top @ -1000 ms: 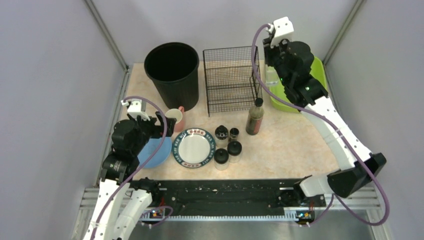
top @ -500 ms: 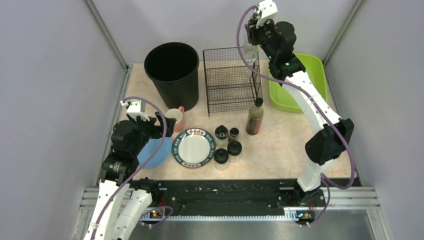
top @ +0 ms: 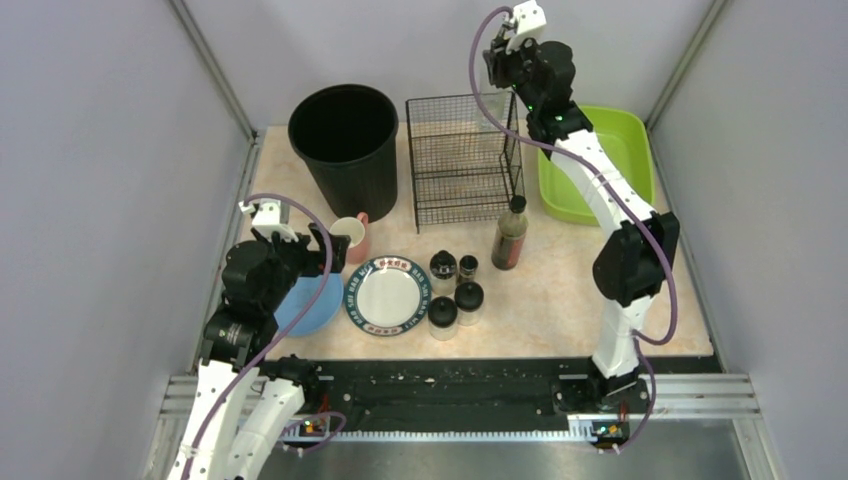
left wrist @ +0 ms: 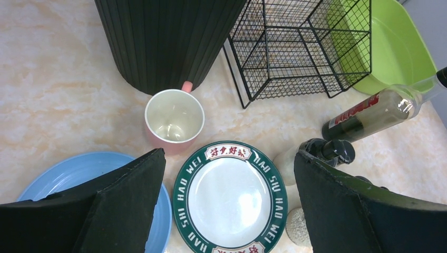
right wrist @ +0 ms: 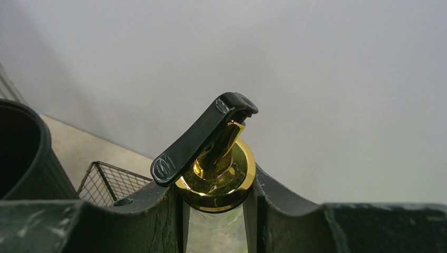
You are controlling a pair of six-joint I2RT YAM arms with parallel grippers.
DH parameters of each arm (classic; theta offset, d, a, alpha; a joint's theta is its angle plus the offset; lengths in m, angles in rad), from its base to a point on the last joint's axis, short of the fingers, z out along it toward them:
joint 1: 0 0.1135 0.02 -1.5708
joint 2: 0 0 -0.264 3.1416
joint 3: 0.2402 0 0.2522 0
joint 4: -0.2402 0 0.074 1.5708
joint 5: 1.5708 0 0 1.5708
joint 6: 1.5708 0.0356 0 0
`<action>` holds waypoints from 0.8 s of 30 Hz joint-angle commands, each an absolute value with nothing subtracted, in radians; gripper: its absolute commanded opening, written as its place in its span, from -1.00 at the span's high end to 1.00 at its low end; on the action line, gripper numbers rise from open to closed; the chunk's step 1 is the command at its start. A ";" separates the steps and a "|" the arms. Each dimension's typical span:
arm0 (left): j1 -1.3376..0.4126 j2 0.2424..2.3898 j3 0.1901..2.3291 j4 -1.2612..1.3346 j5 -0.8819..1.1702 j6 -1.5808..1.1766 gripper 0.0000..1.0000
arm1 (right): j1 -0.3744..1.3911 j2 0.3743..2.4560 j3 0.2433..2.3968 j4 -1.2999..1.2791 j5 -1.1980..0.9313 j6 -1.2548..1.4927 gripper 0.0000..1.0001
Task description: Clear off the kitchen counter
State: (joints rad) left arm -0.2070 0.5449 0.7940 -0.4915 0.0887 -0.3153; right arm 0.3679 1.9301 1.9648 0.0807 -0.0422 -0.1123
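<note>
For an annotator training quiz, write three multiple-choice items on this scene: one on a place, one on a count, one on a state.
1. The pink mug stands: A beside the black bin; B inside it; C held in a gripper.
2. Number of black-lidded jars on the kitchen counter: A two; B four; C six.
3. The right gripper is: A open; B shut on the pump bottle; C out of view.
Answers: A, it sits at the bin's foot; B, four dark lids show from above; B, both fingers press the bottle's neck.
</note>
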 commanded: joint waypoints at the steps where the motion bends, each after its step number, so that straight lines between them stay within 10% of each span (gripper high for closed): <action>1: -0.212 0.539 0.795 -0.461 0.080 -0.310 -0.93 | 0.336 1.927 2.008 0.255 -0.028 -0.075 1.00; 24: -0.212 0.534 0.793 -0.464 0.072 -0.309 -0.93 | 0.299 1.957 1.730 0.272 0.014 -0.033 1.00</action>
